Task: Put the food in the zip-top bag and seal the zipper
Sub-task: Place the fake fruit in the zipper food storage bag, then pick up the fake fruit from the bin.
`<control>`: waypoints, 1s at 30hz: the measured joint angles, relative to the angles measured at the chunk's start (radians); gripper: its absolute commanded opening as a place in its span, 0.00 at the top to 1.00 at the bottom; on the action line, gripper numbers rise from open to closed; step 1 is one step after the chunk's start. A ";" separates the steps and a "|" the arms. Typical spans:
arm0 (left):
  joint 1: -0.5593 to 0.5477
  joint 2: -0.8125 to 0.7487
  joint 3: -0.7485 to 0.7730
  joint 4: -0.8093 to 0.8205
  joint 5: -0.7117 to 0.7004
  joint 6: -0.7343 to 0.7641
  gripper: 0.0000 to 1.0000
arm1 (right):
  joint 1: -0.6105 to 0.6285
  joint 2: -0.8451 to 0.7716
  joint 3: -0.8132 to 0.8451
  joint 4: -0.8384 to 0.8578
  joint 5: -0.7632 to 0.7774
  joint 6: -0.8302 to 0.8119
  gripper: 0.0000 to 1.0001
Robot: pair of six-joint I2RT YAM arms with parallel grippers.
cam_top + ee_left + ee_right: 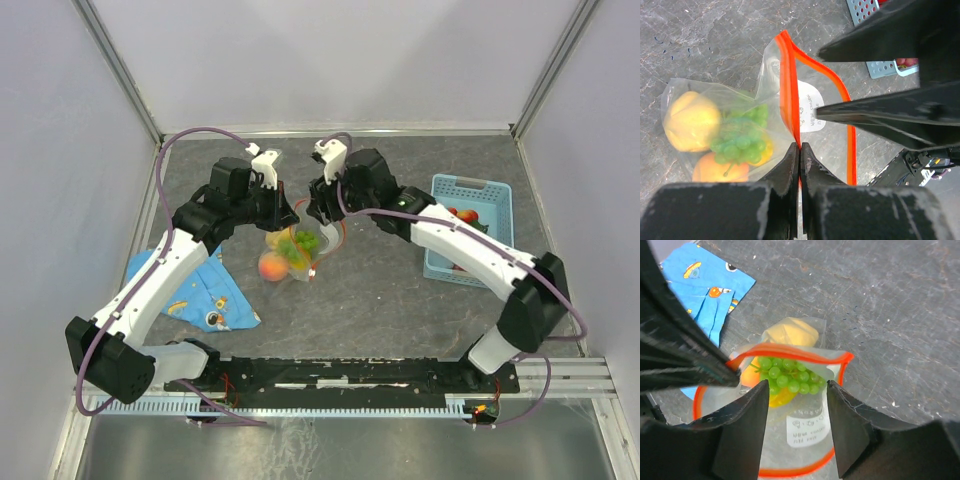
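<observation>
Your left end effector (pixel 800 148) clamps the zipper (pixel 786 85), while your right end effector (pixel 797 386) stands wide apart, seemingly gripping nothing.

A light-blue plastic basket (pixel 472 184) with perforated walls stands at the right of the dark grey, stone-patterned counter (pixel 390 290), towards the far side. A blue cloth (pixel 205 295) printed with small cartoon figures lies crumpled at the left, well apart from the basket, nearer the front edge
</observation>
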 measured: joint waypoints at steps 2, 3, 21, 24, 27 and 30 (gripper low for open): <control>0.000 0.000 0.000 0.000 0.000 0.000 0.97 | 0.000 -0.049 -0.014 -0.013 0.018 0.002 0.39; 0.000 0.000 0.000 0.000 0.000 0.000 0.97 | 0.000 -0.078 -0.025 -0.025 0.033 0.002 0.37; 0.000 0.000 -0.002 0.001 0.000 0.000 0.97 | -0.248 -0.365 -0.228 -0.427 0.335 0.108 0.23; 0.000 0.000 -0.004 0.005 0.000 0.000 0.97 | -0.328 -0.373 -0.265 -0.478 0.356 0.137 0.20; 0.000 0.000 -0.005 0.008 0.000 0.000 0.97 | -0.381 -0.386 -0.300 -0.523 0.381 0.168 0.17; 0.000 0.000 -0.005 0.014 0.000 0.000 0.97 | -0.438 -0.393 -0.320 -0.537 0.395 0.191 0.16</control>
